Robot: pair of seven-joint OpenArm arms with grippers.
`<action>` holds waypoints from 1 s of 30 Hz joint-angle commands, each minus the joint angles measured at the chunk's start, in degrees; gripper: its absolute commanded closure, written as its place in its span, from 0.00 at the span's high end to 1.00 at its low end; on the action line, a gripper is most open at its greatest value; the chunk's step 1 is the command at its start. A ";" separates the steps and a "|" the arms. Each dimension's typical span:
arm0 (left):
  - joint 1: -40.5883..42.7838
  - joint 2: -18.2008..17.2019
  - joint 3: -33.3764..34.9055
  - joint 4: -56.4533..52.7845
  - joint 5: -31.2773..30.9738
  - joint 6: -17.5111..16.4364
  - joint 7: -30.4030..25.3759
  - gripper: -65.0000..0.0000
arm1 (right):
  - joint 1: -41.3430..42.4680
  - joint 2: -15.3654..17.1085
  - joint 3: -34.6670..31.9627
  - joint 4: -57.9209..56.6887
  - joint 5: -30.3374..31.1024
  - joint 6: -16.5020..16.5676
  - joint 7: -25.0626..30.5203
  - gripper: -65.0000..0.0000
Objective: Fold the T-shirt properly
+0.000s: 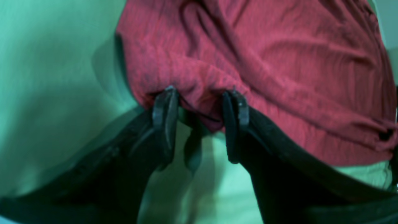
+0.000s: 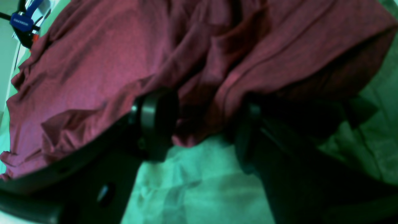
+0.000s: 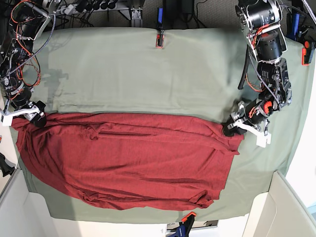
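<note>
The dark red T-shirt (image 3: 128,158) lies spread across the near half of the green-covered table, its far edge running almost straight between my two grippers. At that edge's right corner, my left gripper (image 3: 231,129) sits on the shirt. In its wrist view the left gripper (image 1: 200,109) has its jaws apart, with a bunched fold of the T-shirt (image 1: 279,62) between the fingertips. My right gripper (image 3: 37,118) is at the shirt's far left corner. Close up, the right gripper (image 2: 202,130) stands partly open, and a hanging fold of the T-shirt (image 2: 108,62) fills the gap.
The sage green cover (image 3: 148,74) is bare on the far half. Clamps pin it at the far edge (image 3: 159,39), the right edge (image 3: 305,52) and the near edge (image 3: 185,219). A blue clamp (image 2: 23,23) shows beyond the shirt. White panels stand at both near corners (image 3: 284,207).
</note>
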 commanded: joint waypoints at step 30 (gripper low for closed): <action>-5.22 -0.83 0.74 -3.48 3.10 -8.96 1.07 0.00 | 0.72 0.63 -0.02 0.74 3.06 3.89 -0.92 0.00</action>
